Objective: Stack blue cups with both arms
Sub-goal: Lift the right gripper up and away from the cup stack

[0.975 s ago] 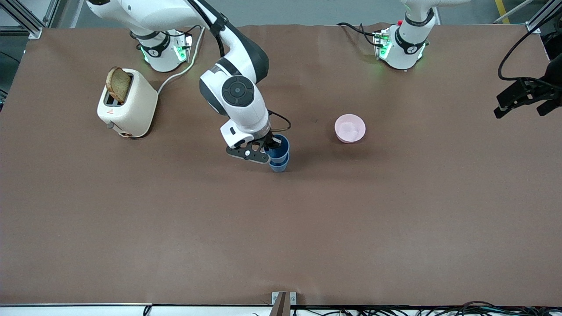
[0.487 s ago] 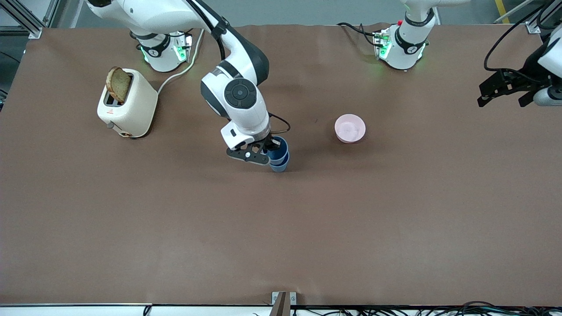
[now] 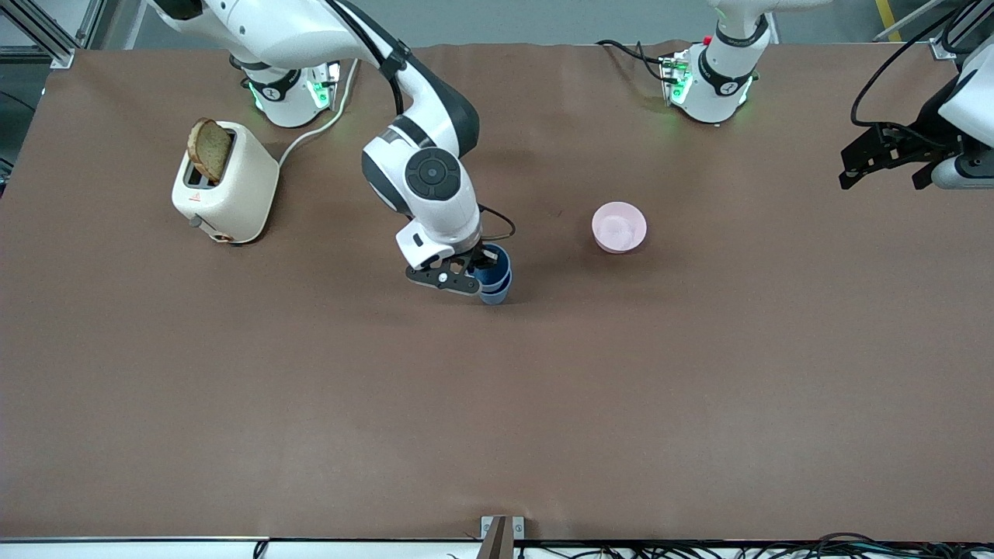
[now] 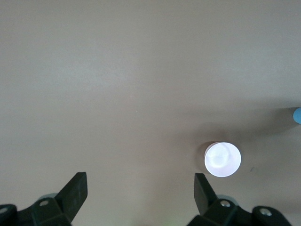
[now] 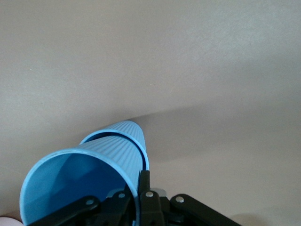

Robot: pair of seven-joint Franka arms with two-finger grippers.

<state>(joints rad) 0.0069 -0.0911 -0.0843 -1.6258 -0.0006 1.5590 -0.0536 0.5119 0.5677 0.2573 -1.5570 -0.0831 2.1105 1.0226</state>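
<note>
Two blue cups sit nested near the middle of the brown table. The upper cup rests inside the lower cup, which stands on the table. My right gripper is shut on the upper cup's rim, one finger inside and one outside. My left gripper hangs open over the left arm's end of the table, with nothing between its fingers.
A pink bowl lies beside the cups, toward the left arm's end. A cream toaster with a bread slice stands near the right arm's base. A cable runs from the toaster to that base.
The left gripper has swung inward over the table's end. The right arm shifted slightly while keeping its grip; the cups have hardly moved.
</note>
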